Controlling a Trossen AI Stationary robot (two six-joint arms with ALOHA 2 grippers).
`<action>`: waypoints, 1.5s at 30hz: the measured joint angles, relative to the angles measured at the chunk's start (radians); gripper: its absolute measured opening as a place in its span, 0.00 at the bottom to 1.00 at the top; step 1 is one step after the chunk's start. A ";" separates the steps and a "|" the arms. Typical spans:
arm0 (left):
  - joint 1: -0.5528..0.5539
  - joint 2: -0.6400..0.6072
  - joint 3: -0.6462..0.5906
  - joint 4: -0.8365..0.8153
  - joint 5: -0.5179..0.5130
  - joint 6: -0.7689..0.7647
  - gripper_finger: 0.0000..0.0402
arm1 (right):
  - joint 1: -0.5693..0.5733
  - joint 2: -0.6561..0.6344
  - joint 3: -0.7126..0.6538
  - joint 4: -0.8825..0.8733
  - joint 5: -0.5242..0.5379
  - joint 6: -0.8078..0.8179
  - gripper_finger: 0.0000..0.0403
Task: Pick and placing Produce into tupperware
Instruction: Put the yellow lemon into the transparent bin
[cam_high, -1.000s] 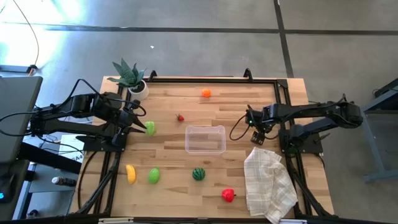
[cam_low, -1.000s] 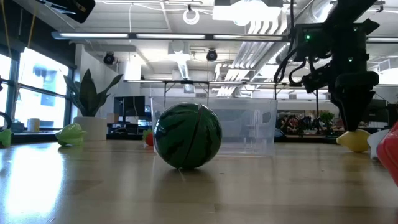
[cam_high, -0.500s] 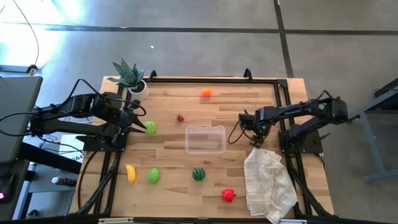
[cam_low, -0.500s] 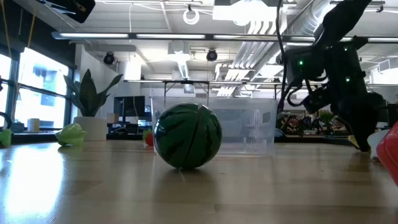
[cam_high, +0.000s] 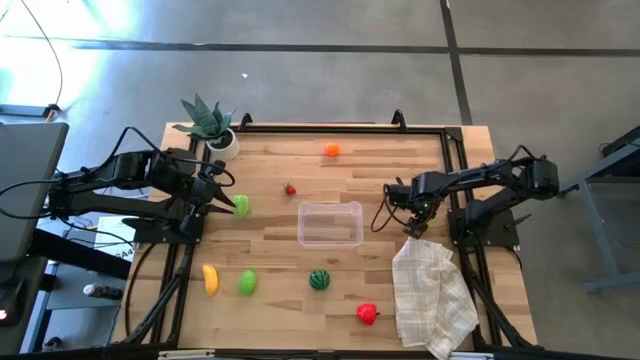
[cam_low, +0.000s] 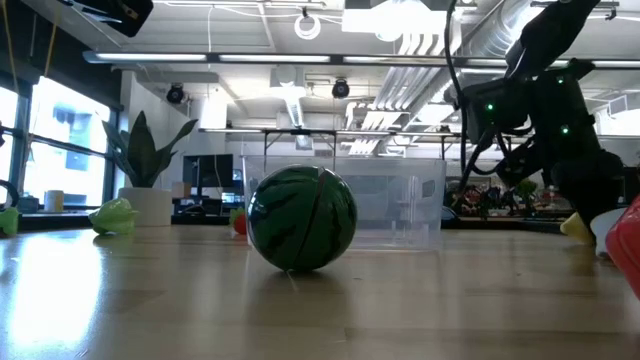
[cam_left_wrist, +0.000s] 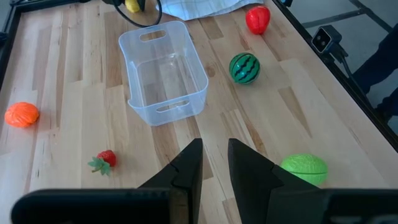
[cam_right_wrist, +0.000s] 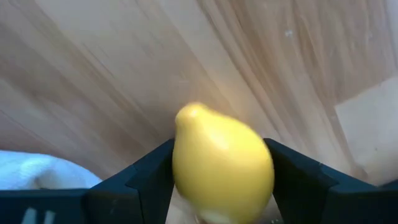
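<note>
1. The counter (cam_high: 290, 250) carries everything, with the produce scattered widely. I read this as a deliberate spread, so each piece needs its own reach.

2. The white checked cloth (cam_high: 432, 292) lies crumpled at the counter's near right corner. It is not part of the task, but it sits just beside my working arm.

3. The tupperware (cam_high: 330, 223) sits open and empty near the counter's middle, within reach of both arms.

4. The right end effector (cam_high: 414, 226) is low over the counter toward the right edge, between the tupperware and the cloth. In the right wrist view its fingers (cam_right_wrist: 146, 177) sit on both sides of the lemon (cam_right_wrist: 222, 167), not yet closed on it. Judgement: this is the pick, with transfer to the tupperware next.

5. The left end effector (cam_left_wrist: 214, 168) waits near the left edge, fingers nearly together, grasping nothing, just beside a green piece (cam_high: 241, 206).

6. The watermelon (cam_high: 319, 280), another green piece (cam_high: 247, 283) and the banana (cam_high: 210, 279) lie along the near edge. The red pepper (cam_high: 367, 314) is nearest that edge.

7. The orange (cam_high: 331, 150) sits by the far edge.

8. The strawberry (cam_high: 290, 188) lies just beyond the tupperware's far left corner.
</note>
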 joint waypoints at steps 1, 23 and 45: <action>0.000 0.000 0.000 0.000 0.000 0.000 0.17 | 0.000 0.000 0.000 0.003 0.000 -0.002 0.56; 0.000 0.000 0.000 0.000 0.000 0.000 0.17 | 0.000 0.000 0.001 0.010 0.000 0.010 0.56; 0.000 0.000 0.000 0.000 0.000 0.000 0.17 | 0.001 0.000 0.004 0.018 -0.024 0.028 0.48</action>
